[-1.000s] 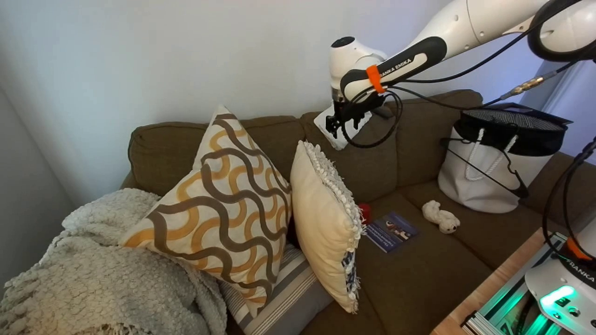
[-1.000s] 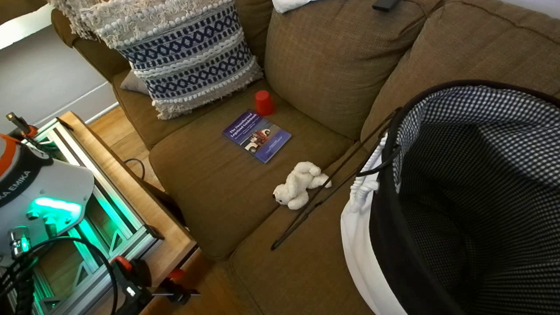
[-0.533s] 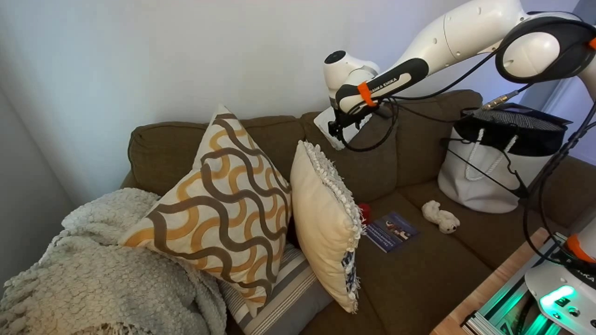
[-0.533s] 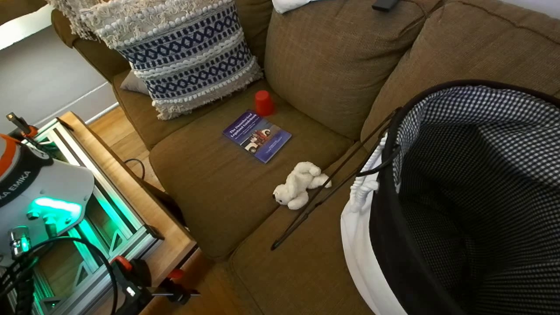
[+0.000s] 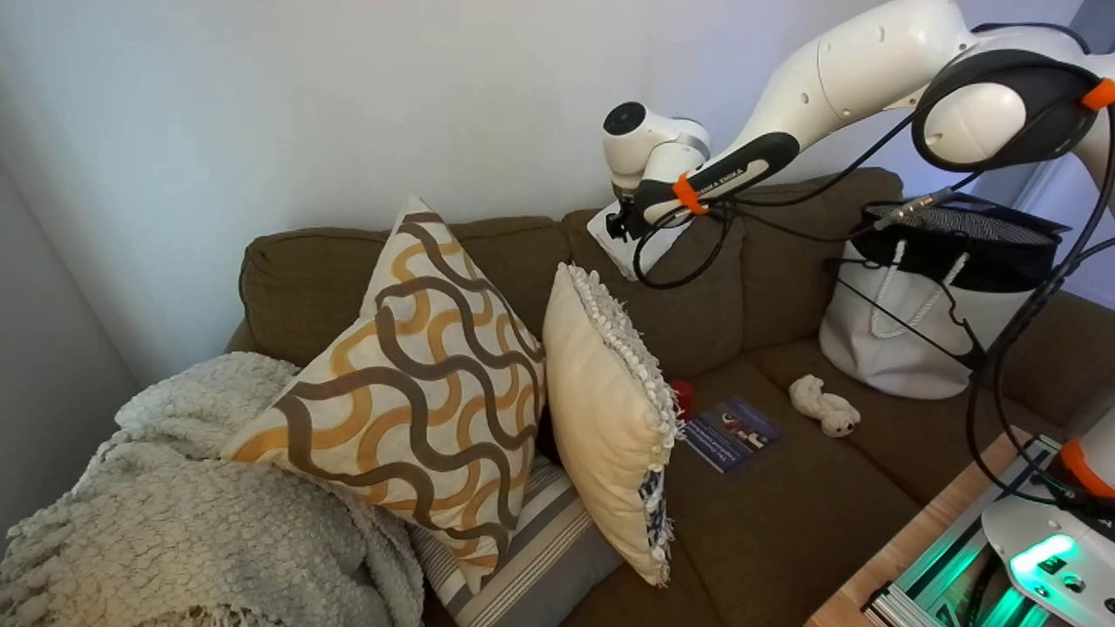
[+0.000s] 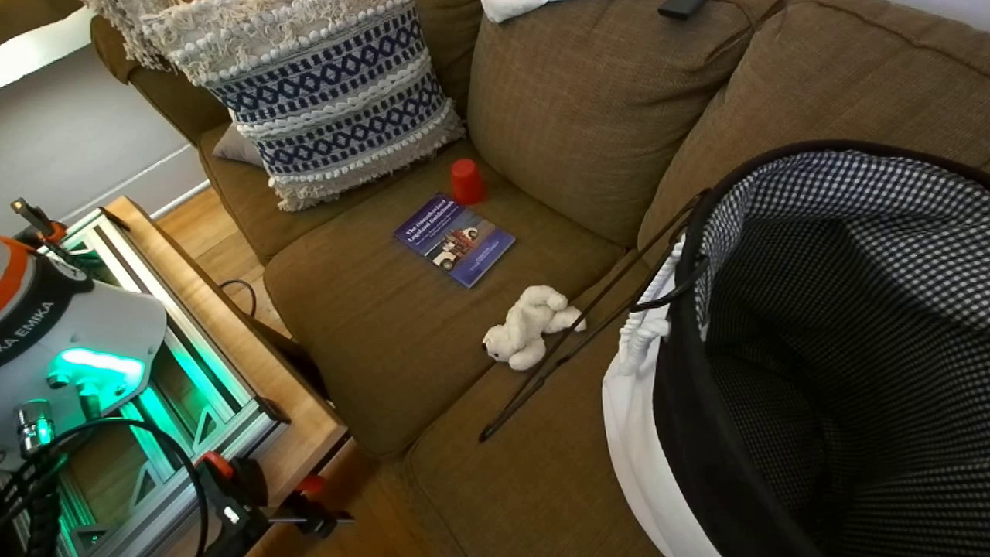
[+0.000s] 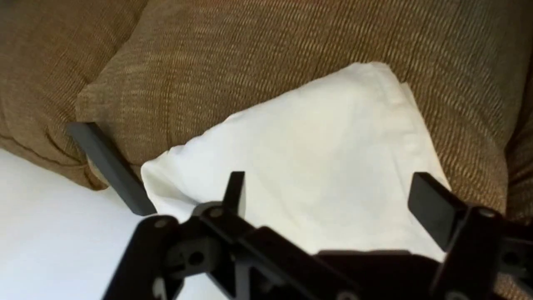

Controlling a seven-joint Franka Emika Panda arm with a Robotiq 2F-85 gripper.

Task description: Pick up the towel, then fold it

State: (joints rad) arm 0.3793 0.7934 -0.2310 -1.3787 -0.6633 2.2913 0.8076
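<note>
Once the arm (image 5: 814,91) shifted, my gripper (image 7: 327,191) faced the towel (image 7: 312,154) at 12 o'clock in wrist view, fingers (image 7: 433,208) spread wide, so pickup looked close imo

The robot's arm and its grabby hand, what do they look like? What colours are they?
The arm is white and rounded, like fat tubes, with black parts and pale letters that include EMIKA. An orange band wraps around it, and it has black cables. A green light glows on its base. The gripper is black, with two flat, blocky fingers.
</note>
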